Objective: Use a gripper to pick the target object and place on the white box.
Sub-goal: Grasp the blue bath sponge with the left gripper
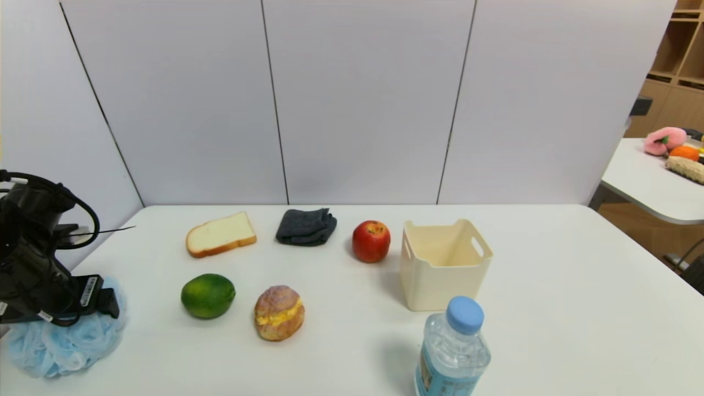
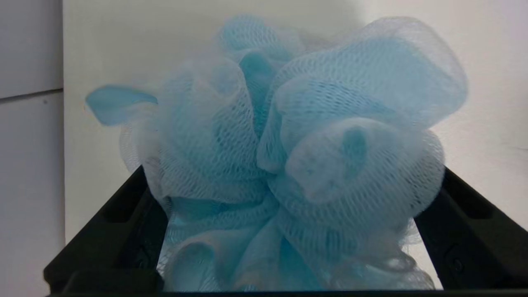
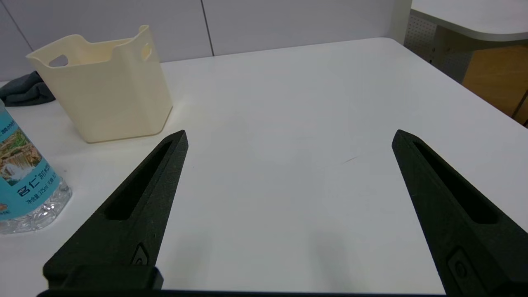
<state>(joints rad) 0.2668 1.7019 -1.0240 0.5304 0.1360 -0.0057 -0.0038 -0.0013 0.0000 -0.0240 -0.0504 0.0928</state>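
The target object, a fluffy light-blue mesh pouf (image 1: 55, 344), lies at the table's near left corner. My left gripper (image 1: 82, 302) reaches down onto it from above. In the left wrist view the pouf (image 2: 288, 136) fills the space between the two black fingers (image 2: 123, 218), which stand wide apart on either side of it; the left gripper (image 2: 293, 169) is open around it. The cream-white box (image 1: 440, 286) stands upright and empty right of centre. My right gripper (image 3: 289, 133) hovers open over bare table, with the white box (image 3: 103, 95) off to one side.
Between pouf and box lie a bread slice (image 1: 220, 234), a dark cloth (image 1: 306, 226), a red apple (image 1: 371, 241), a green fruit (image 1: 208, 295) and a filled bun (image 1: 279, 312). A blue-capped water bottle (image 1: 454, 349) stands near the box's front. A side table (image 1: 649, 181) is far right.
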